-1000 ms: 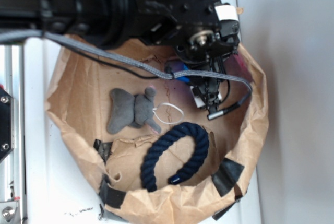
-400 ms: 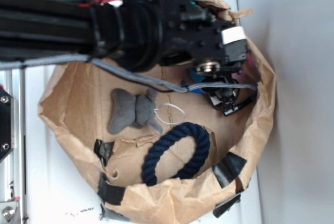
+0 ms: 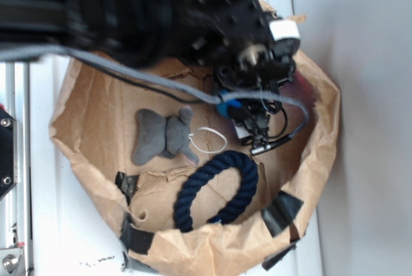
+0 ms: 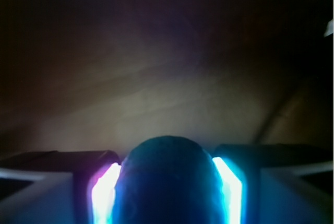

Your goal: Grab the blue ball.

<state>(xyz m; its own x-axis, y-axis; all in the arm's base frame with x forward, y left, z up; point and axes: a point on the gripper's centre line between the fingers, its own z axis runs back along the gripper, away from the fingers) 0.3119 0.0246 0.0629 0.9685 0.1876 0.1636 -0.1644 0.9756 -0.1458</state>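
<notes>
Lying at the left of the paper bag, in the exterior view, the grey plush is resting flat on the brown paper, with a thin white loop trailing from it. Just right of it and lower, the navy rope ring is curving along the bag's near wall, touching nothing else. Further right, the black arm is reaching in from the upper left, and a grey cable is draping across it. Below the wrist, the gripper is pointing down into the bag, and a sliver of the ball is showing turquoise-blue at its fingers.

The wrist view is settling the matter: the ball is sitting squarely between the two fingers, filling the gap, with lit pads pressing close on both sides. The jaws are looking clamped around the ball rather than merely straddling it, though actual pressure cannot be read from a dark, glowing picture. Whether the ball is clear of the paper floor is also not showing.

By this reading the grasp is in hand and the task is nearly complete. The next move is calling for a straight, steady lift, holding the squeeze so the round, dimpled ball is not squirting out, and clearing the crumpled bag rim at the right and the slack cable on the way up.
</notes>
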